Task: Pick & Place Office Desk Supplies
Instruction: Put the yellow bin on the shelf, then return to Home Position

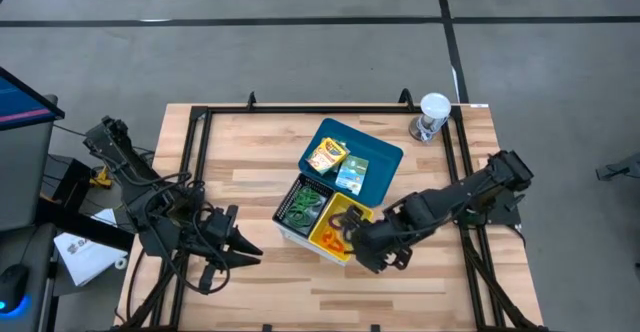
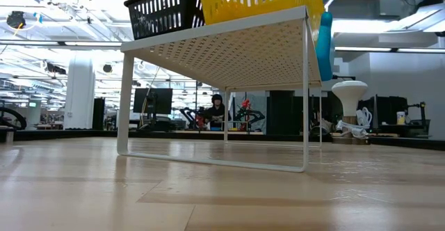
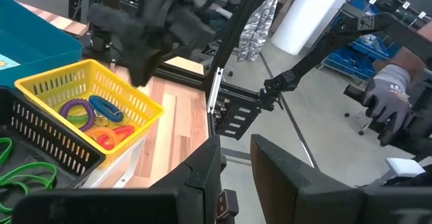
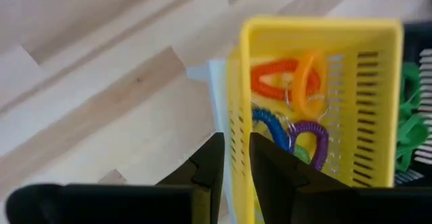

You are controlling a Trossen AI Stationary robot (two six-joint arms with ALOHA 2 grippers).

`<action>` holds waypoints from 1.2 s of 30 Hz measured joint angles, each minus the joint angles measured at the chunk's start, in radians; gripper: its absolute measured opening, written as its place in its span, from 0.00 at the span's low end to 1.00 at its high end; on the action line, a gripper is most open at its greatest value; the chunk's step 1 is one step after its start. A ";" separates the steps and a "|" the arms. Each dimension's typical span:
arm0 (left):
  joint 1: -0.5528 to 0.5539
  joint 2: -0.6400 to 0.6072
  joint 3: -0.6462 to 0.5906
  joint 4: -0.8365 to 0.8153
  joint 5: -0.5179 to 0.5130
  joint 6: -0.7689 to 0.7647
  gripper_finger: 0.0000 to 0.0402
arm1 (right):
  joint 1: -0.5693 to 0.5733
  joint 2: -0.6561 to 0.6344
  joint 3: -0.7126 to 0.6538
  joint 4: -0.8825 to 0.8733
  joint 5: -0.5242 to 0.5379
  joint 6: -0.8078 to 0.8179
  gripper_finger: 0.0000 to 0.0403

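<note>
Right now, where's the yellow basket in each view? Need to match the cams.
High view: yellow basket at table centre, by the right hand.
Low view: top centre, on the white perforated stand.
Left wrist view: left of centre, coils inside.
Right wrist view: right half, coils inside.
Shared landmark: the black basket right beside it, visible in all four views.

You've got a clear lidded cup (image 1: 433,115) at the wooden table's (image 1: 260,152) far corner; white perforated riser (image 2: 229,46) holds yellow (image 4: 310,32) and black mesh baskets (image 1: 292,200).
</note>
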 joint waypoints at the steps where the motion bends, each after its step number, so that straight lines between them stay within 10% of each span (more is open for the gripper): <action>1: 0.000 0.000 0.000 0.000 0.000 0.000 0.19 | 0.008 -0.005 0.005 -0.001 0.007 0.003 0.17; 13: 0.000 0.000 0.000 0.003 0.016 0.023 0.19 | 0.068 -0.006 0.181 0.011 0.070 0.177 0.17; 22: 0.000 -0.006 0.000 0.003 0.040 0.054 0.19 | 0.115 -0.007 0.294 0.202 0.150 0.820 0.14; 36: 0.325 -0.201 0.001 -0.043 0.244 0.367 0.19 | 0.389 0.030 0.264 0.230 0.869 1.479 0.01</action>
